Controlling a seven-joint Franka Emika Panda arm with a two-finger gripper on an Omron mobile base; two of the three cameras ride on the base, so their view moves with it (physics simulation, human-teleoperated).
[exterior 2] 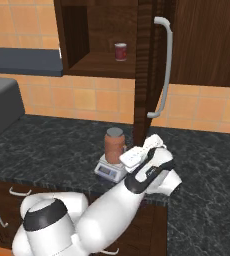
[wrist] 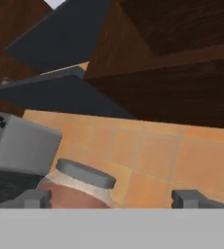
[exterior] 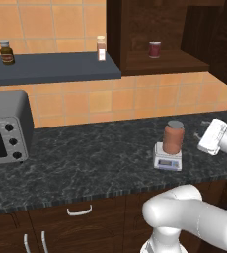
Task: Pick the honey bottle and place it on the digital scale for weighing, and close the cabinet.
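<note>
Now honey bottle (exterior: 173,138) upright on digital scale (exterior: 167,161); cabinet (exterior 2: 147,50) open, small red jar (exterior 2: 120,51) inside; claw (wrist: 111,198) open.

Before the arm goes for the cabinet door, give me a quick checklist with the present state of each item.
1. Honey bottle upright on the digital scale: ok.
2. Gripper released: ok; the fingertips stand wide apart, holding nothing.
3. Gripper clear of the bottle: cannot tell; the hand view shows the grey lid right at the fingertips.
4. Cabinet closed: not ok; its door stands open, edge toward the right base camera.
5. Door handle unobstructed: ok, the silver bar is in plain view above the hand.
6. Small dark red jar well inside the shelf, clear of the door's swing: ok.
</note>
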